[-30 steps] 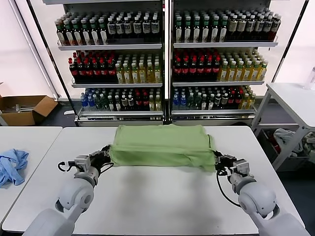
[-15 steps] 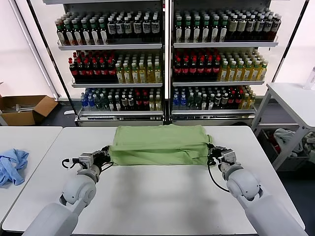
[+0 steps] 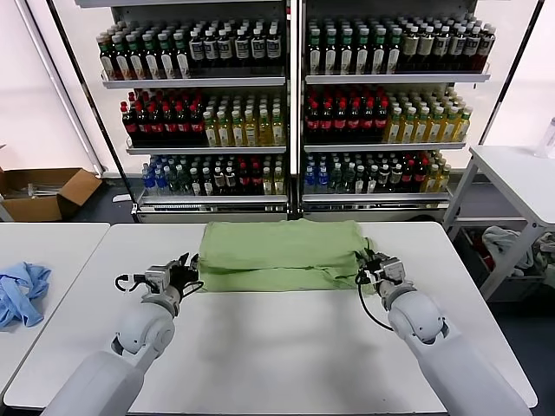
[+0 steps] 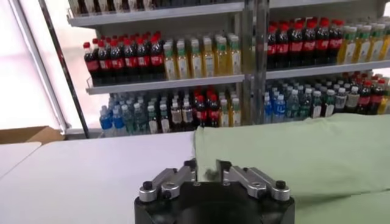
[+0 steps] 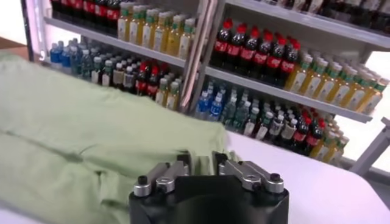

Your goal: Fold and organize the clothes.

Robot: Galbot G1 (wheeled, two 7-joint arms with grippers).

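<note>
Both arms are stretched forward low over the white table (image 3: 286, 338), one on each side of the green shirt (image 3: 282, 254). The left gripper (image 3: 184, 273) sits at the shirt's near left corner. In the left wrist view its fingers (image 4: 183, 175) are parted and the cloth edge shows just beyond them, so it looks to have let go of the fabric. The right gripper (image 3: 368, 269) is at the near right corner, forearm angled in from the right. In the right wrist view its fingers (image 5: 177, 165) are also parted with the green cloth close by the tips, so it seems to be letting go of the shirt, though the exact contact is hard to see.

The shirt lies folded flat on the far middle part of the table, a wide rectangle with its long axis running left to right, and the folded layer's edge shows along the near side. No print or buttons show from here, just plain green.

Off on the left there's a second table (image 3: 52, 247) with a crumpled light blue garment (image 3: 21, 293) on it. Behind everything, shelves of bottled drinks (image 3: 286, 104) fill the far side.
</note>
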